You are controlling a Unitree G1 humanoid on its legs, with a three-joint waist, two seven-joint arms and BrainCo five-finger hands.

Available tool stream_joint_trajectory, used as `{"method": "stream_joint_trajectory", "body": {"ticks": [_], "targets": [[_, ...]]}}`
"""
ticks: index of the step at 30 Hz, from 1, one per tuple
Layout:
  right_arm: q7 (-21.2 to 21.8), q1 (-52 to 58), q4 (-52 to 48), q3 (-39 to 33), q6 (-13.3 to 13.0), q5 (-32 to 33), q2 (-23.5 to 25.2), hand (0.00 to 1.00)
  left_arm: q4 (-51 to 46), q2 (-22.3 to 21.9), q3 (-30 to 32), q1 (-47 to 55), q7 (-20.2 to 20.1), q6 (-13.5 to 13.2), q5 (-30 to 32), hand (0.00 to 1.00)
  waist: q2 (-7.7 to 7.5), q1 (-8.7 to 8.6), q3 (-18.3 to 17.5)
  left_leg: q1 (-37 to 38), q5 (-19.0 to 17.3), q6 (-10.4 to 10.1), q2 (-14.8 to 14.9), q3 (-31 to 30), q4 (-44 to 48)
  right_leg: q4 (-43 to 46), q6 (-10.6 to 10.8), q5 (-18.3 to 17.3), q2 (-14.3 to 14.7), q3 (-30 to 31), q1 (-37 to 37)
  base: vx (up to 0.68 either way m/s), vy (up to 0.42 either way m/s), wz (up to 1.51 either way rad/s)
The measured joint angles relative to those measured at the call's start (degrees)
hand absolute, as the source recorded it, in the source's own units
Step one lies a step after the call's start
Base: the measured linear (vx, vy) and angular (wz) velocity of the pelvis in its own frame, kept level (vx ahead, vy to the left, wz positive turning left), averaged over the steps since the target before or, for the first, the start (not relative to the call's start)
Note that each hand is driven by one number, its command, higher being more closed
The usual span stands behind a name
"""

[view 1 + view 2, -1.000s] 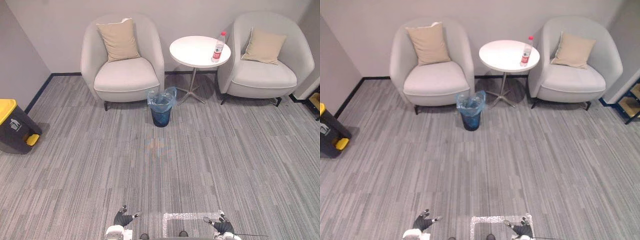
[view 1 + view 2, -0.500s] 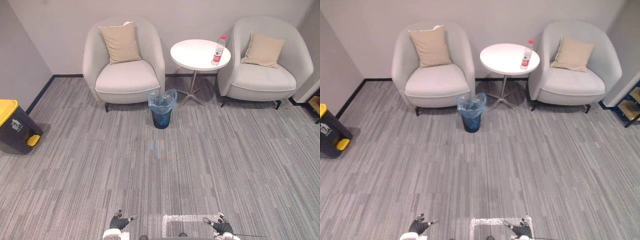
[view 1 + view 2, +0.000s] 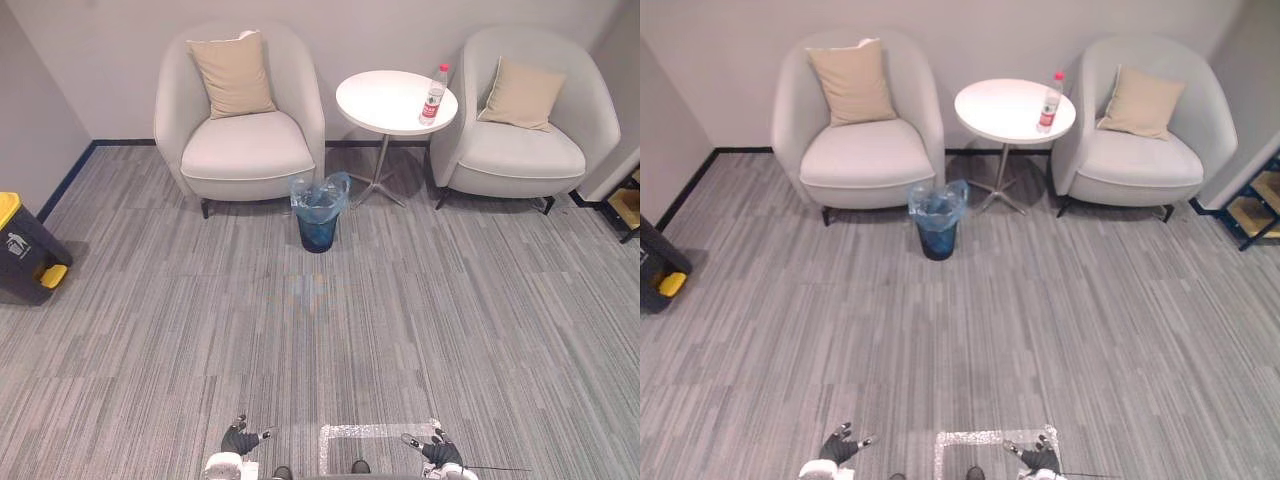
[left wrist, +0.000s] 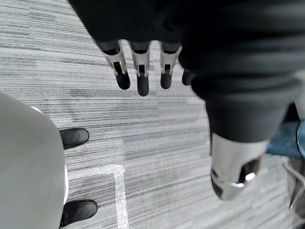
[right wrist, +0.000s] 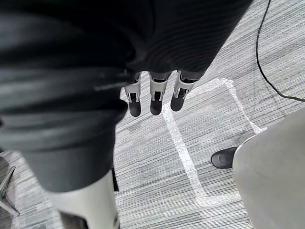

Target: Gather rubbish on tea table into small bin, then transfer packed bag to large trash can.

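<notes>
A sitting corner seen from the robot's head, looking down across grey striped carpet (image 3: 450,300). Two pale grey tub armchairs, each with a beige cushion, stand against the far wall. Between them is a round white counter (image 3: 385,100) on a thin metal stem.

The one piece of rubbish on it is a clear plastic bottle with a red cap and red label (image 3: 433,95). It stands upright near the counter's right edge, close to the right armchair (image 3: 520,140). On the floor in front of the counter, by the left armchair (image 3: 240,140), stands a small dark blue bin lined with a loose pale blue bag (image 3: 319,212). A large dark grey trash can with a yellow lid (image 3: 22,248) sits at the far left, well apart from the small bin.

The left hand (image 3: 240,440) and right hand (image 3: 437,452) hang low at the near edge, well apart from the counter. Their fingers (image 4: 138,71) are straight and hold nothing. A white tape square (image 3: 375,445) marks the carpet between them.

The whole approach is yet to be made, and the risks lie there. The small bin stands almost in the direct line to the counter, so a careless step could kick it over. The bottle looks tall and light and stands near the rim, so a glancing reach could topple it and send it rolling off. The bag's slack rim could slip from a weak pinch when lifted out.
</notes>
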Motion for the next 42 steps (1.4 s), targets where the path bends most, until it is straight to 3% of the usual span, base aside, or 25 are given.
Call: {"method": "stream_joint_trajectory", "body": {"ticks": [3,7,11,12,14,15,16,17,18,22,23,25,26,27,29,30,31,32,33,35,37,39,41,42], "targets": [[0.1,-1.1,0.0,0.0,0.4,0.0,-0.5,0.00,-0.2,0.1,-0.8,-0.5,0.0,0.2,0.4,0.00,0.40,-0.01,1.1,-0.4,-0.6,-0.5,0.9,4.1,0.1,3.3,-0.2,-0.7,1.0,3.3,-3.7,-0.01,-0.029,-0.65],[0.2,-2.5,-0.3,0.0,0.5,0.0,-0.6,0.00,-0.1,0.0,-2.4,-2.3,-0.1,0.8,0.4,0.00,0.43,-0.97,3.0,-1.7,-2.2,-1.3,2.0,6.3,2.8,11.1,-0.4,-4.5,1.0,0.7,-8.2,0.04,-0.056,-0.35],[0.4,-2.4,-0.3,0.2,0.4,0.0,-0.9,0.00,-0.7,-0.6,-2.5,-2.5,-0.2,0.8,0.4,0.00,0.59,-1.15,3.1,-1.5,-7.3,-3.4,4.6,7.4,9.8,15.7,-1.6,-9.9,1.5,-1.8,-8.1,0.11,-0.122,-0.09],[0.4,-2.3,-0.3,0.5,0.3,0.1,-0.9,0.00,-0.8,-0.7,-1.7,-2.5,-0.2,0.8,0.4,0.00,0.83,-1.00,3.3,-3.2,-9.5,-4.4,6.3,8.0,16.2,16.0,-2.7,-11.3,1.8,-2.3,-7.1,0.23,-0.185,-0.09],[0.4,-1.6,-0.9,0.6,0.1,0.2,-0.9,0.00,-2.4,-1.0,0.2,-2.5,-0.4,0.9,0.3,0.00,0.53,-1.05,3.7,-8.6,-10.9,-4.3,10.3,8.9,33.4,15.6,-3.7,-10.8,2.5,-2.4,-4.6,0.25,-0.231,-0.22],[0.4,-0.5,-2.5,0.6,-0.1,0.3,-1.2,0.00,-4.3,-2.3,2.6,-2.0,-0.4,0.9,0.2,0.00,1.81,-0.37,4.0,-11.9,-9.9,-2.8,13.8,8.7,44.2,14.9,-4.1,-10.8,3.8,-2.3,-2.7,0.27,-0.181,-0.49],[0.4,-0.1,-3.2,1.0,-0.2,0.4,-1.1,0.00,-5.1,-2.7,3.7,-1.2,-0.4,0.9,0.0,0.00,2.58,-0.11,4.3,-13.8,-8.6,-1.2,15.4,8.3,50.1,14.6,-5.1,-11.0,4.5,-1.5,-1.2,0.33,-0.085,-0.73],[0.3,0.1,-4.2,1.1,-0.1,0.7,-1.7,0.00,-5.8,-3.4,4.3,-1.1,-0.4,0.8,-0.2,0.00,3.35,0.21,4.9,-17.8,-10.3,-1.1,16.3,5.6,57.7,14.5,-6.8,-11.7,5.1,0.5,0.7,0.34,-0.034,-0.77],[0.3,0.2,-4.2,1.1,0.0,0.8,-1.8,0.00,-6.4,-3.6,4.2,-1.1,-0.4,0.7,-0.3,0.00,3.47,0.34,4.9,-20.1,-12.0,-1.6,15.2,4.2,59.4,14.2,-7.2,-12.0,4.7,2.2,1.6,0.33,0.027,-0.83],[-0.2,0.0,-4.2,1.0,0.0,1.3,-0.9,0.00,-7.4,-4.2,4.3,-2.0,-0.4,0.4,-1.4,0.00,2.28,0.65,5.7,-26.2,-13.2,-1.6,8.6,4.6,49.5,10.8,-7.2,-12.0,1.5,6.8,5.1,0.33,0.077,-0.65],[-0.4,0.5,-4.5,1.4,-0.1,1.1,-0.8,0.00,-7.9,-4.2,4.1,-2.2,-0.2,0.1,-1.4,0.00,1.93,0.77,5.8,-27.2,-12.1,-1.0,5.9,4.2,41.7,9.8,-7.2,-12.0,0.4,7.7,6.0,0.34,0.119,-0.52],[-0.5,0.8,-4.7,2.0,-0.2,0.4,-1.3,0.00,-7.8,-4.5,3.2,-2.3,0.2,-0.3,-1.5,0.00,2.33,1.06,5.7,-26.3,-6.1,-1.6,2.8,2.0,26.0,9.3,-6.3,-12.4,0.1,8.8,6.2,0.32,0.116,-0.61],[-0.6,0.9,-4.6,2.4,-0.2,-0.1,-1.5,0.00,-7.7,-4.5,2.9,-2.3,0.4,-0.5,-1.7,0.00,2.54,1.14,5.6,-26.2,-3.4,-0.1,2.6,0.8,22.8,9.4,-4.8,-13.3,0.3,9.5,6.4,0.47,0.201,-0.90],[-0.7,0.9,-4.5,3.0,-0.1,-0.2,-0.9,0.00,-7.1,-3.9,3.0,-3.1,0.6,-0.4,-2.1,0.00,1.01,1.66,4.9,-26.0,-1.8,2.0,1.7,1.4,24.2,10.9,-2.5,-14.9,-0.8,10.0,6.4,0.50,0.227,-0.84],[-0.7,1.6,-6.2,3.2,-0.1,-1.3,0.0,0.00,-6.6,-4.1,2.8,-3.5,1.2,-0.2,-2.6,0.00,-0.33,1.17,4.5,-24.6,-3.2,2.7,1.5,3.4,23.5,21.1,-1.6,-15.4,-1.5,9.8,1.1,0.46,0.206,-0.63],[-0.7,2.0,-7.0,3.3,-0.2,-2.3,0.4,0.00,-6.5,-4.0,1.9,-3.5,1.5,-0.1,-2.8,0.00,-1.58,0.96,4.6,-21.7,-4.1,3.2,0.6,4.8,22.2,33.1,1.5,-15.2,-2.2,9.2,-3.4,0.39,0.180,-0.40],[-0.6,2.2,-7.7,3.4,-0.5,-2.4,0.6,0.00,-5.9,-3.8,0.6,-3.5,1.6,0.0,-3.8,0.00,-2.15,0.59,4.7,-18.6,-5.4,3.6,-0.4,5.3,21.0,42.9,6.2,-13.5,-3.7,8.0,-6.8,0.39,0.170,-0.28],[-0.5,2.5,-8.4,3.6,-0.6,-2.5,0.6,0.00,-5.3,-3.7,-0.4,-3.7,1.6,0.3,-4.3,0.00,-2.14,0.33,4.7,-16.5,-6.6,3.8,-0.7,5.6,20.7,49.4,8.0,-12.5,-4.4,7.3,-9.1,0.39,0.141,-0.12],[-0.4,2.6,-9.2,4.0,-0.7,-3.3,0.5,0.00,-5.2,-3.7,-1.7,-3.7,1.7,0.6,-4.9,0.00,-1.84,0.33,4.8,-13.4,-8.0,3.8,-0.8,6.0,20.3,57.3,7.9,-12.4,-5.7,4.6,-12.4,0.40,0.100,-0.08],[-0.1,2.6,-10.4,4.4,-0.9,-4.5,0.2,0.00,-5.0,-3.8,-2.1,-4.1,1.9,0.7,-5.3,0.00,-1.57,0.22,5.1,-8.6,-8.9,3.8,-0.8,6.0,18.2,62.8,4.7,-13.8,-8.6,-1.4,-16.8,0.48,0.055,0.00],[-0.1,2.5,-11.3,5.1,-1.3,-4.6,-0.5,0.00,-4.5,-4.0,-1.8,-4.1,2.8,0.7,-6.1,0.00,-0.90,-0.08,5.4,-3.7,-8.9,3.7,0.7,5.8,15.0,59.0,1.6,-16.3,-8.9,-5.9,-20.8,0.40,-0.045,0.10],[-0.1,1.3,-11.1,5.3,-1.4,-4.6,-1.1,0.00,-4.4,-4.0,-1.4,-4.4,2.8,0.6,-6.9,0.00,-0.03,-0.49,5.8,-1.6,-8.9,3.7,2.6,5.5,14.0,47.9,1.2,-16.6,-7.0,-6.3,-23.5,0.35,-0.139,0.16],[-0.2,0.9,-11.0,5.6,-1.4,-4.6,-1.0,0.00,-3.7,-4.0,-1.5,-4.4,2.8,0.5,-6.9,0.00,-0.23,-1.01,5.7,-1.2,-8.9,3.6,3.3,4.0,13.9,30.3,1.8,-10.6,-4.8,-2.7,-24.3,0.44,-0.266,0.39],[-0.4,0.9,-10.7,5.9,-1.4,-4.4,-1.0,0.00,-2.5,-4.1,-1.4,-4.4,2.8,0.6,-6.9,0.00,-1.12,-1.30,5.5,-0.2,-9.5,1.2,2.5,2.2,13.9,23.2,1.2,0.4,-4.7,-0.5,-23.2,0.44,-0.256,0.33]]}}
